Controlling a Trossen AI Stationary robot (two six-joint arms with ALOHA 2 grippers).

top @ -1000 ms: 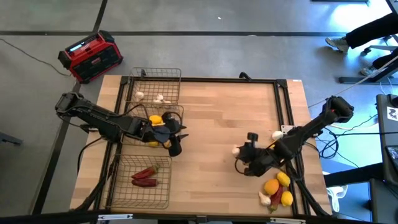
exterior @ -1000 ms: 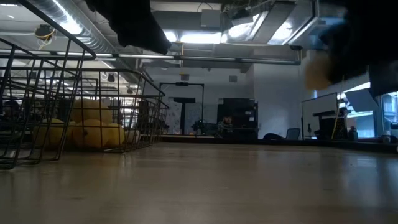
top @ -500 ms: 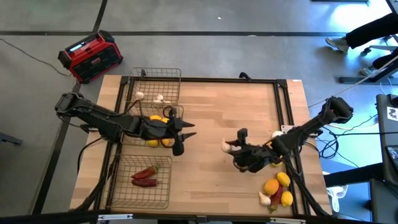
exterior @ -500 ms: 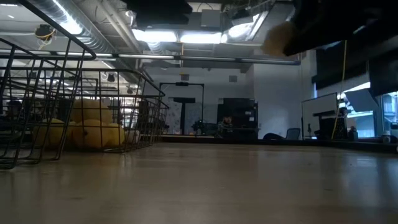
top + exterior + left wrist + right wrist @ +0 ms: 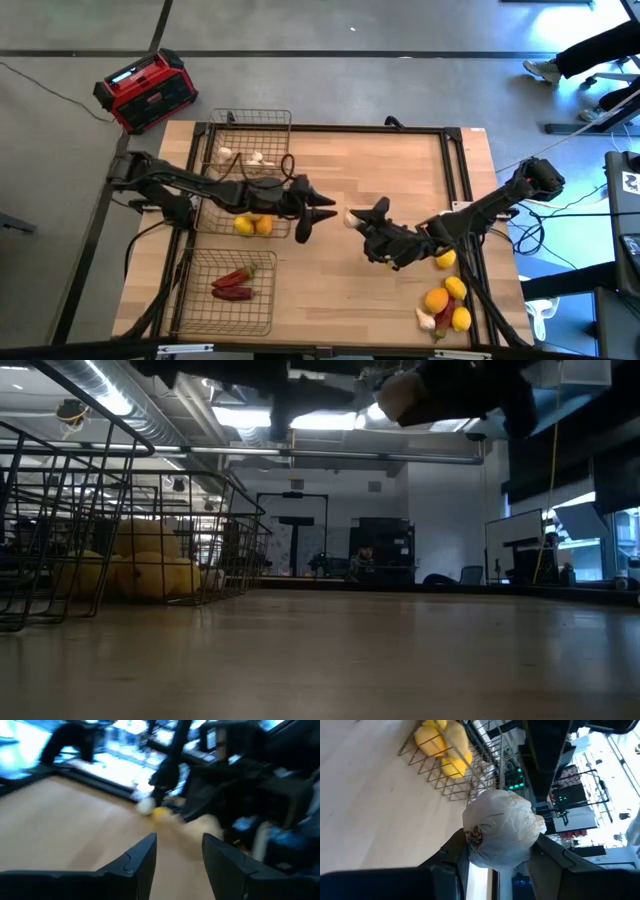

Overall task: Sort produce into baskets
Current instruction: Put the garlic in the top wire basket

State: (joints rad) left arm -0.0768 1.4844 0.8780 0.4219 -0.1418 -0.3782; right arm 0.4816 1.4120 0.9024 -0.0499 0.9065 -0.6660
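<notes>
My right gripper (image 5: 357, 218) is above the table's middle, shut on a whitish garlic bulb (image 5: 502, 827), which also shows in the high view (image 5: 352, 217) and at the top of the low view (image 5: 400, 395). My left gripper (image 5: 322, 212) is open and empty just left of the bulb, its fingers (image 5: 145, 857) pointing at it. Three wire baskets stand along the left edge. The far one (image 5: 268, 125) holds garlic, the middle one (image 5: 290, 235) lemons and an orange citrus, and the near one (image 5: 205, 310) red chilis. My right gripper pinches the garlic bulb by its two opposite sides (image 5: 470, 845) between its two fingers. The fingers come about level from the table's right side, pointing left. The bulb is lifted clear of the table, and its root end (image 5: 475, 836) faces the wrist camera.
A pile of lemons, orange citrus, garlic and chili (image 5: 445, 300) lies at the near right of the table. A red-and-black box (image 5: 145, 90) stands on the floor beyond the far left corner. A person's legs (image 5: 590, 50) show at the far right.
My right gripper has carried the garlic bulb from near the pile toward the table's left, to the middle. My left gripper has moved from over the middle basket toward the table's right, and now stands close to the bulb.
</notes>
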